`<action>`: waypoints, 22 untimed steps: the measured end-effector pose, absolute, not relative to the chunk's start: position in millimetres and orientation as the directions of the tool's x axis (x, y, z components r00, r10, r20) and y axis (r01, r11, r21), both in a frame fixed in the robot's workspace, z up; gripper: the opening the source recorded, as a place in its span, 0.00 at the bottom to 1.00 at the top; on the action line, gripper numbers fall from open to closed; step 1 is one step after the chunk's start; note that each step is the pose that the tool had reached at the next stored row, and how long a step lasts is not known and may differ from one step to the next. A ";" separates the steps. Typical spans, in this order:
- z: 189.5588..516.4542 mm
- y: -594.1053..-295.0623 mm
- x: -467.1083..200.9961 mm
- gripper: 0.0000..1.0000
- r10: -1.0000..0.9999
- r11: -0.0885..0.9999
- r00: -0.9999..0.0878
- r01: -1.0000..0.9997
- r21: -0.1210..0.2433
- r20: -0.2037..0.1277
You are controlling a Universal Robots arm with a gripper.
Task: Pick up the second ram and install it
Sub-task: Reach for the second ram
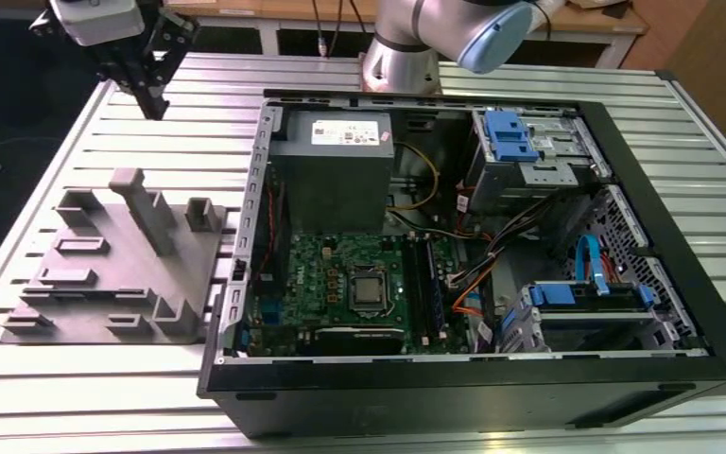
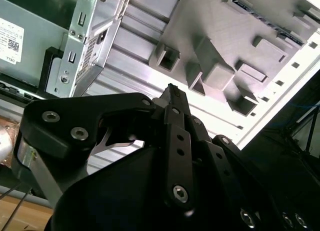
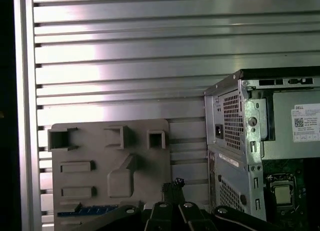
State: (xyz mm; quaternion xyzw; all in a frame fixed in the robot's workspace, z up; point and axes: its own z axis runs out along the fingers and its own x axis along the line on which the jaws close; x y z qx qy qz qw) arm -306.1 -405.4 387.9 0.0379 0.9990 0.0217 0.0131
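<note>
Black gripper fingers hang point-down over the slatted aluminium table, beyond the far end of the grey holder tray and toward the exterior view's left of the open computer case. The jaws are closed, tip against tip, with nothing between them; both wrist views show the tips meeting at a single point. The second ram stands on its long edge in a narrow slot of the holder tray, seen in the first wrist view as a thin dark green strip with a bluish sheen. It runs along the tray end opposite the upright posts. The gripper is not touching it and stands well clear above the tray. The case lies on its side just beside the tray, with its side panel off. Inside it, the green motherboard carries the CPU socket, and the long memory slots run alongside the socket. The grey power supply occupies the far corner of the case. The silver arm rises from the table behind the case.
</note>
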 end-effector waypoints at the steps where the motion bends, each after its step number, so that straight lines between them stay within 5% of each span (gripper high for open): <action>1: 387.3 -406.4 -307.2 0.07 0.076 0.996 -0.997 0.075 0.044 -0.024; 22: 375.7 -422.8 -343.5 0.07 0.076 0.996 -0.997 0.075 0.044 -0.024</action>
